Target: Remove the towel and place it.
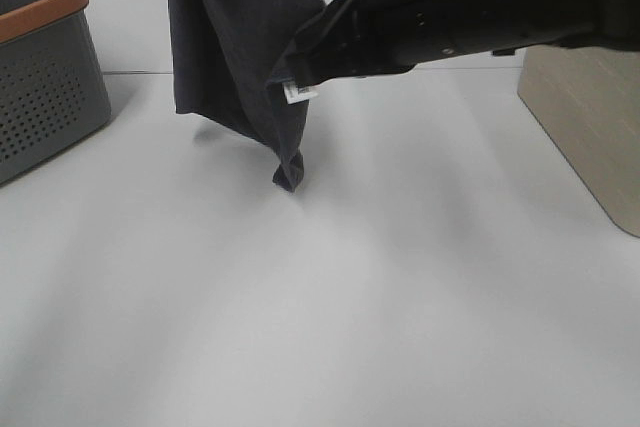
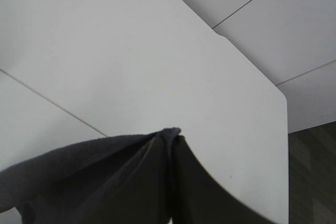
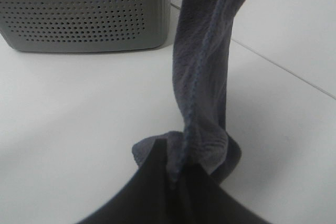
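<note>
Towel [image 1: 232,42] hangs at 11 o'clock of the high view, its lowest corner clear of the worktop [image 1: 350,297]. Right claw [image 1: 292,75] pinches its edge beside the white tag [image 1: 299,93]. Left claw [image 2: 171,138] is clamped on a gathered fold. Grey basket [image 1: 45,97] stands at 10 o'clock, apart from the towel.

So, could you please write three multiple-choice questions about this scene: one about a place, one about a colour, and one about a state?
1. In the high view, where is the basket?
A. left of the towel
B. right of it
C. under it

2. What colour is the basket's rim?
A. green
B. orange
C. white

3. How is the towel?
A. folded flat
B. inside the basket
C. hanging from above

Answers:
1 A, the basket stands at the left edge.
2 B, an orange band tops the grey wall.
3 C, the towel drapes down in the air.
</note>
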`<state>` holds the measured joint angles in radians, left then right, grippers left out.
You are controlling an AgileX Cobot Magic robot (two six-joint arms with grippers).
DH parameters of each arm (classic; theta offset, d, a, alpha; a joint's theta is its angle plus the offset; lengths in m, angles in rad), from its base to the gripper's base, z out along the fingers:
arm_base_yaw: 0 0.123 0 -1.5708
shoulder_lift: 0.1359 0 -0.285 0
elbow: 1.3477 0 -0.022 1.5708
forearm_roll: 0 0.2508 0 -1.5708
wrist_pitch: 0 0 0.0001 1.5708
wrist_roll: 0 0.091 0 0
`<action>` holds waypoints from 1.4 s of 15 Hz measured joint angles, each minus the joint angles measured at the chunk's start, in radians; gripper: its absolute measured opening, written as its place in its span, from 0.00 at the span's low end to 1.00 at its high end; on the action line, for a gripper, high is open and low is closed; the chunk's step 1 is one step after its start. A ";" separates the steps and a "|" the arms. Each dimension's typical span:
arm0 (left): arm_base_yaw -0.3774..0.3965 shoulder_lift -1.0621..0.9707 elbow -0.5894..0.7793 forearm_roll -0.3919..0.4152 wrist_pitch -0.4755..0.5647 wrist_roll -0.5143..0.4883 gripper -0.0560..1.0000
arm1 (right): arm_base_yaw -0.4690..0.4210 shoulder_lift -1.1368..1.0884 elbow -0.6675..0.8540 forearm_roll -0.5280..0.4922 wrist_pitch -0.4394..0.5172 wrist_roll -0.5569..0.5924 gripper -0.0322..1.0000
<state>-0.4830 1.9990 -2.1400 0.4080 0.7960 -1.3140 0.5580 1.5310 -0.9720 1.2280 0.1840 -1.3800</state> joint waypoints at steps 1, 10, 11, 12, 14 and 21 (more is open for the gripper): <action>0.000 0.000 0.000 -0.003 0.000 -0.023 0.05 | -0.026 -0.005 -0.004 -0.029 0.040 0.014 0.05; -0.001 0.000 0.046 -0.010 0.171 -0.365 0.05 | -0.226 -0.011 -0.311 -1.021 0.309 0.310 0.05; -0.006 0.000 0.060 -0.010 0.177 -0.384 0.05 | -0.226 -0.010 -0.331 -1.088 0.312 0.326 0.05; -0.012 -0.001 0.070 -0.007 0.177 -0.417 0.05 | -0.226 -0.005 -0.350 -1.162 0.312 0.333 0.05; -0.021 -0.002 0.075 0.012 0.177 -0.464 0.05 | -0.226 0.028 -0.393 -1.273 0.307 0.343 0.05; -0.020 0.026 0.075 0.298 -0.038 -0.677 0.05 | -0.234 0.235 -0.565 -1.425 0.196 0.342 0.05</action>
<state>-0.5030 2.0250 -2.0650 0.7060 0.7580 -1.9910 0.3240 1.7660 -1.5370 -0.1970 0.3800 -1.0380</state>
